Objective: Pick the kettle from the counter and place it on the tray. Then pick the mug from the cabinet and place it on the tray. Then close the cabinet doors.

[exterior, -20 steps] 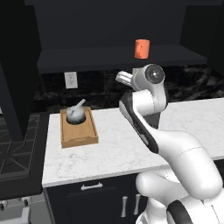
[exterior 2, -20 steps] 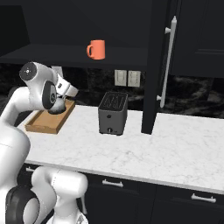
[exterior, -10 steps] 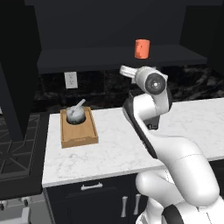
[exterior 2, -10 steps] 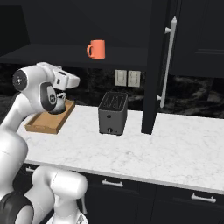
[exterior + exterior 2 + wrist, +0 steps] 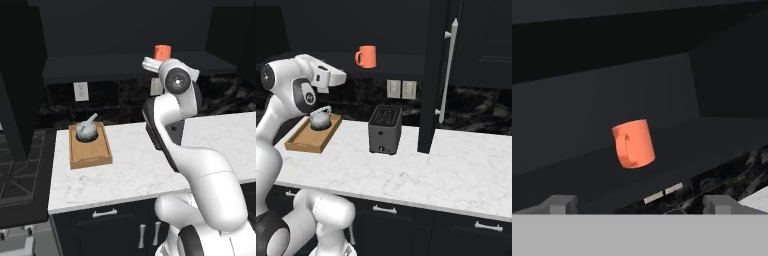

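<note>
Closest to you in the hand view, the gripper (image 5: 640, 202) shows its two light grey fingertips (image 5: 560, 203) at the bottom of the frame, far apart with nothing between them, so the fingers are let go and empty. In the right base view the hand sits at the upper left of the frame, up off the white marble counter (image 5: 421, 165). On that counter, at the left of the right base view, lies the wooden tray (image 5: 303, 141), and the little grey kettle (image 5: 320, 118) already sits in its far end, so the first job looks done. The dark toaster (image 5: 385, 129) stands in the middle of the frame, beside the tray but apart from it. Farther back and higher, the orange mug (image 5: 633, 143) stands upright on the shelf inside the dark cabinet (image 5: 587, 110), with its handle facing you in the hand view, a little left of center. One cabinet door (image 5: 438, 75) hangs open at the upper right of the right base view. You are on the mug step now. Next you need to reach forward, line the open fingers around the mug, then squeeze.
</note>
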Robot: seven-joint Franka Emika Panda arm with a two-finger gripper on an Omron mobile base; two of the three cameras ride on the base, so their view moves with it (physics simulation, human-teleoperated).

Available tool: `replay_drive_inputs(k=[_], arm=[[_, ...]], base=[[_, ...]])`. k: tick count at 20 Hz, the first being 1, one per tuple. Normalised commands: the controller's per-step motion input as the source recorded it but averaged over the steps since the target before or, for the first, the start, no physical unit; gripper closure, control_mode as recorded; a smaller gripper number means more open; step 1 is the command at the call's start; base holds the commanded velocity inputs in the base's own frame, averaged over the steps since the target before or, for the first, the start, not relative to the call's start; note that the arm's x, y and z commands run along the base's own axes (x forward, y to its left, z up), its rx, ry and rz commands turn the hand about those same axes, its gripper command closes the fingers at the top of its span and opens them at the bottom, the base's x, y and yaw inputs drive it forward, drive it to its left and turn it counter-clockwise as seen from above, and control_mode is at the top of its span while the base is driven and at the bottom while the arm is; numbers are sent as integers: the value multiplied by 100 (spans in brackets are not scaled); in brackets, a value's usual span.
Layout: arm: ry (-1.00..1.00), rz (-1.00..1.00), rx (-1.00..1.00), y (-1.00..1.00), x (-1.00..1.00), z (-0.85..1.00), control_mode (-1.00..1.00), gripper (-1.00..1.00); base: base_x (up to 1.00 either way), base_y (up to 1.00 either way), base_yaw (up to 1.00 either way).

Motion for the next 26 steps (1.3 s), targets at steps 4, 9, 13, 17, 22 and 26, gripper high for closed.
replay_drive_inputs(k=[4,9,13,17,22,26], arm=[[0,-3,0,0,0,9,-100,-100],[0,0,0,0,7,0,-100,-100],[4,-2,0,-1,35,9,-100,-100],[2,-2,-1,0,41,20,-100,-100],[0,-5,-6,0,19,22,-100,-100],[0,-7,-23,4,20,19,-100,-100]], base=[[0,0,0],[0,0,0],[0,0,0],[0,0,0],[0,0,0],[0,0,0]])
